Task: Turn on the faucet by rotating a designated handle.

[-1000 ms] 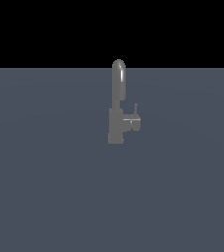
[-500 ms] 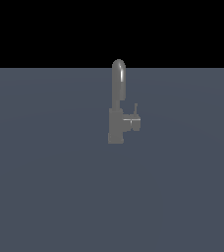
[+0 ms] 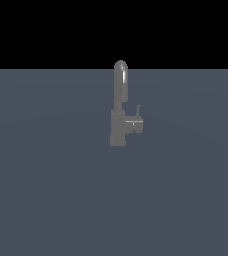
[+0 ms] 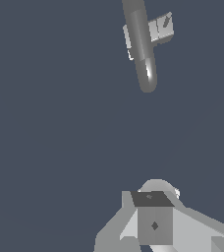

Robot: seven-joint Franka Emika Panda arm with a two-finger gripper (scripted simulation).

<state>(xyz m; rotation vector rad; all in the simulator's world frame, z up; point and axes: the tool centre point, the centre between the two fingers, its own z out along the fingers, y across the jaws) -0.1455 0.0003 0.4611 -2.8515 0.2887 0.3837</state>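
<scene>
The faucet is standing upright on the grey floor, its handle jutting toward the exterior view's right, well apart from the gripper, whose finger spread is staying hidden.

A flat, plain slate-blue bench fills the lower part of the exterior view, ending at a straight far edge against black. Directly on it stands only the faucet, upright on its blocky base, near the middle and toward the far edge. The wrist view shows the same bare surface around it.
</scene>
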